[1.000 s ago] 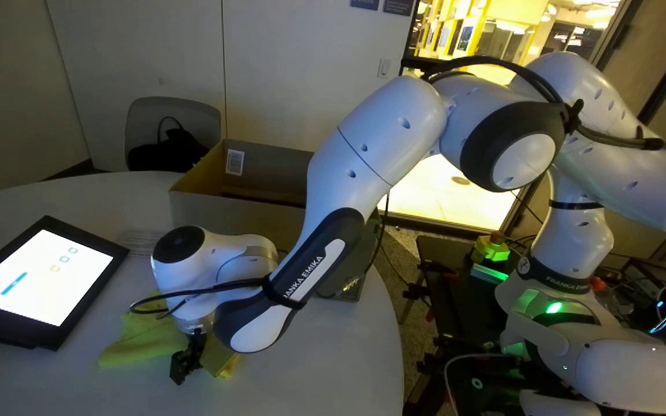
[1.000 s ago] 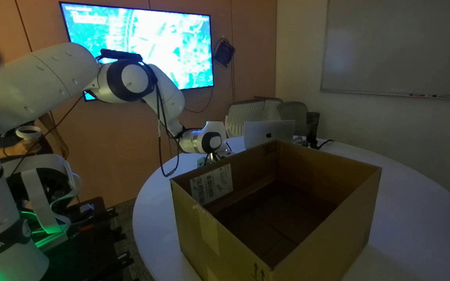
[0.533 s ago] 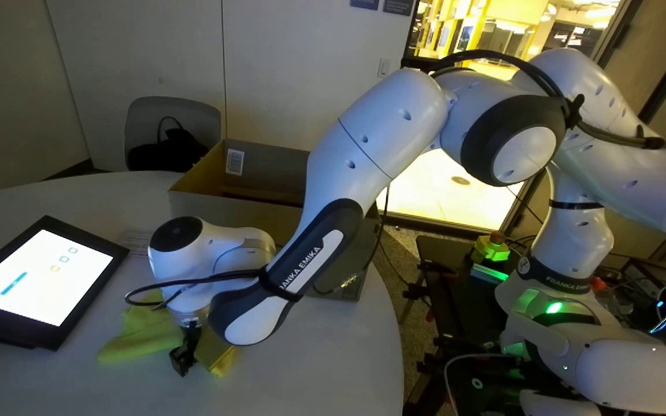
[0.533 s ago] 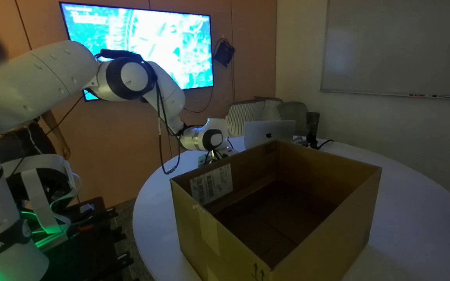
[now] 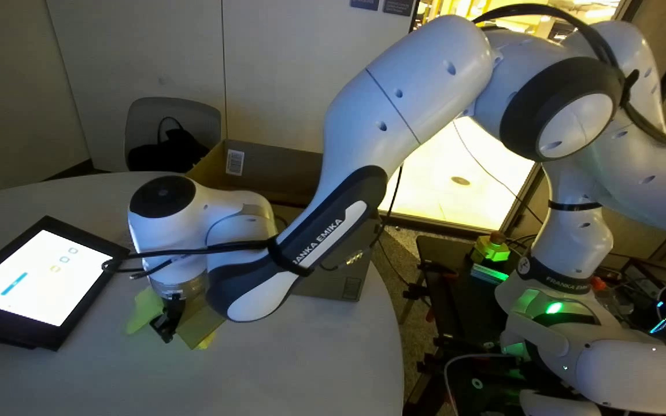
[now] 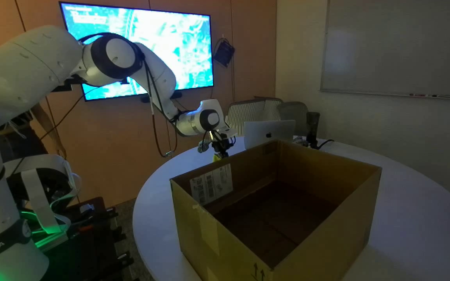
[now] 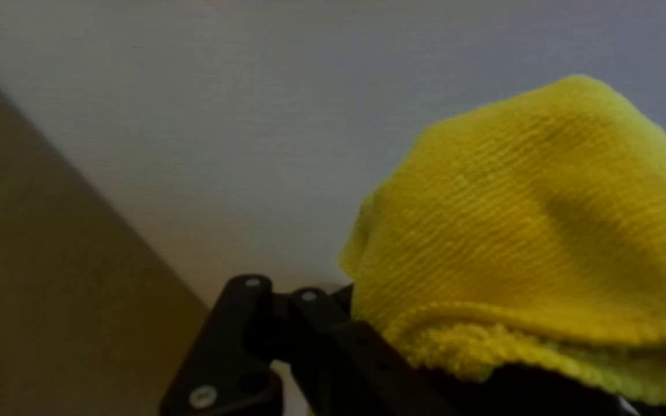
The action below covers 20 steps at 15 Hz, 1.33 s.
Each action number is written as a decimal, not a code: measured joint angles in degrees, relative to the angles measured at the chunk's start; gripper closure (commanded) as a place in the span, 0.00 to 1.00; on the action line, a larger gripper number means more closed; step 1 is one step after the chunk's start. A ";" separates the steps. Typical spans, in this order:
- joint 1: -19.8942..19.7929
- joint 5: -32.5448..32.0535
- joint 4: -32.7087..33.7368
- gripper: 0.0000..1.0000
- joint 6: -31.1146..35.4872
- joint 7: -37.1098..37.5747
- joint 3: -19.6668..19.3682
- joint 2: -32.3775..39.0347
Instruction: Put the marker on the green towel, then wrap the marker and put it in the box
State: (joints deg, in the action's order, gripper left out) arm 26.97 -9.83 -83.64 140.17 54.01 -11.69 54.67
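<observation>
We find the gripper [image 6: 222, 152] over the tabletop [image 5: 333, 358], jaws clamped on the yellow-green towel [image 7: 524, 231]. Wrist view: towel bunched up against the jaws, one edge curling along its lower side. In an exterior view the towel [image 5: 146, 311] shows on both sides of the jaws; whether any of it touches the tabletop, we cannot tell. Cardboard carton [image 6: 318, 234] near the towel, open-topped, white label [image 6: 211, 183] on an inner wall; towel outside it. Laptop [image 6: 268, 130] beyond the carton.

Place: an office meeting room
Walls [image 6: 299, 50]: a big lit screen [image 6: 188, 50], a whiteboard [image 6: 397, 48]
Table [image 6: 420, 199]: round, white, bearing a laptop [image 6: 270, 130]
Chairs [image 6: 244, 113]: beside the table
</observation>
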 measured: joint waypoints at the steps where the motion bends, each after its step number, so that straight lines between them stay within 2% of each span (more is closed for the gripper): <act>1: 1.11 -1.73 -1.71 0.95 0.33 1.47 -1.25 -1.82; 7: 7.37 -16.64 -14.41 0.96 1.06 15.53 -9.87 -15.09; 10: 8.21 -25.61 -21.30 0.95 0.77 25.54 -13.21 -22.94; 12: 7.59 -32.43 -25.70 0.96 -0.41 32.72 -14.10 -28.23; 14: 5.81 -39.57 -29.87 0.95 -3.21 40.35 -13.43 -33.64; 16: 2.35 -44.80 -33.80 0.95 -6.67 46.62 -10.66 -38.73; 20: -7.92 -47.34 -41.53 0.95 -11.61 51.30 -2.14 -46.49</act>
State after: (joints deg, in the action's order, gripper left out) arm 19.05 -57.17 -125.17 128.56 105.30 -13.83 8.18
